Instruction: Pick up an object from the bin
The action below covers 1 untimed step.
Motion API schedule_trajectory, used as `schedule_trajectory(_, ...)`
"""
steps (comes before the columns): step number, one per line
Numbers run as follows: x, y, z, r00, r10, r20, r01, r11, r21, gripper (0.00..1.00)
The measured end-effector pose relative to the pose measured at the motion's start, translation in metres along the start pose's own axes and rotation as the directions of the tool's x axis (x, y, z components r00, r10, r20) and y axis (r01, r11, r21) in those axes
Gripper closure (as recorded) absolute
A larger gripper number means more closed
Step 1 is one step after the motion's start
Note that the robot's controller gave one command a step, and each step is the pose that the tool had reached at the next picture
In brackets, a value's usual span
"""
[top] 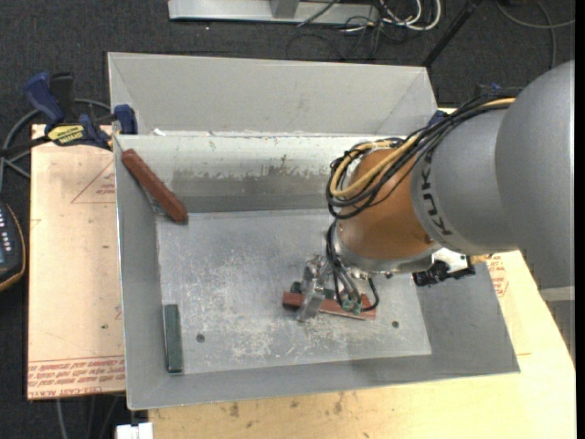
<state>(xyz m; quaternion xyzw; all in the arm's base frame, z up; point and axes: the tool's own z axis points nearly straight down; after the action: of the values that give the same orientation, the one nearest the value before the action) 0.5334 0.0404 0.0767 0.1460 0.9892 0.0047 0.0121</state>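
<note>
Centring matters: the end effector (317, 298) (clenched or released, I cannot tell) should sit squarely over the flat reddish-brown strip (358, 313), lower centre-right, before lifting.

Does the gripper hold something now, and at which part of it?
It cannot be told. The gripper is down on a flat red-brown piece, near one end of it, on the floor of the bin.

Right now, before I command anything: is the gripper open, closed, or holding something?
Gripper: down at a flat reddish-brown piece on the bin floor, right of centre; open, closed or holding cannot be told.
</note>
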Motion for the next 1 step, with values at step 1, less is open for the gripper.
schedule_trajectory(1, -0.0001, 0.0000, 0.0001, 1.000, 0.000, 0.000, 0.000, 1.000, 0.000, 1.00)
